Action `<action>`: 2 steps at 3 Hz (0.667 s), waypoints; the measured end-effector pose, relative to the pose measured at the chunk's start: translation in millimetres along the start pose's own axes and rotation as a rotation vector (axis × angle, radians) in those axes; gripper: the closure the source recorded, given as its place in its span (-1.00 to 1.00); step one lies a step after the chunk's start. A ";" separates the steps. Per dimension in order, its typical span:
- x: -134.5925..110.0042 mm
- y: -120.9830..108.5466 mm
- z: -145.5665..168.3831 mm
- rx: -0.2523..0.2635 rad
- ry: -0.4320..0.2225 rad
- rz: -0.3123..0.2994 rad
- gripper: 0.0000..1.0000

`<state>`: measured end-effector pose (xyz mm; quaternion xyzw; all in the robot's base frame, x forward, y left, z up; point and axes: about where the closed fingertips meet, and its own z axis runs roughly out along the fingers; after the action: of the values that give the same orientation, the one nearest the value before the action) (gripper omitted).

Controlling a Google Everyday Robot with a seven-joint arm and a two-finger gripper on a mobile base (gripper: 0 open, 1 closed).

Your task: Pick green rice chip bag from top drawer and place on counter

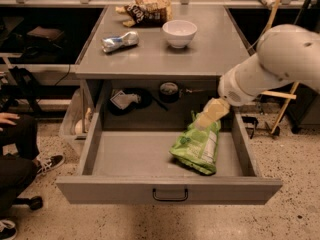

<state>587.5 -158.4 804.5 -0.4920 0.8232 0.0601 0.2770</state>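
- The green bag [196, 145] is seen lying in the right part of the open drawer [125, 156], near its right wall.
- The tool [206, 118] is held right at the top end of the bag. Whether the bag is touched cannot be told.
- Whether the tool is apart or together cannot be told either.
- The step in hand is judged to be the reach for the bag. The bag is not yet lifted.
- Next, the top end of the bag would need to be pinched well. The bag is soft and crinkly, so it could slip.
- The bag would then have to be brought up and forward, because the counter [150, 59] edge hangs over the back of the drawer.
- Little room is left by the right wall, where the arm is. More room is found on the left of the drawer floor.
- On the counter, a bowl [179, 32], a brown bag [149, 6] and a can [119, 41] are set toward the back. Bare room is seen at the front right.
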 end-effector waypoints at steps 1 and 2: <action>-9.1 -15.2 5.9 0.052 -0.047 0.006 -1.00; -5.1 -5.9 41.5 0.023 -0.040 0.022 -1.00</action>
<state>610.8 -141.9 773.3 -0.4781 0.8236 0.0633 0.2984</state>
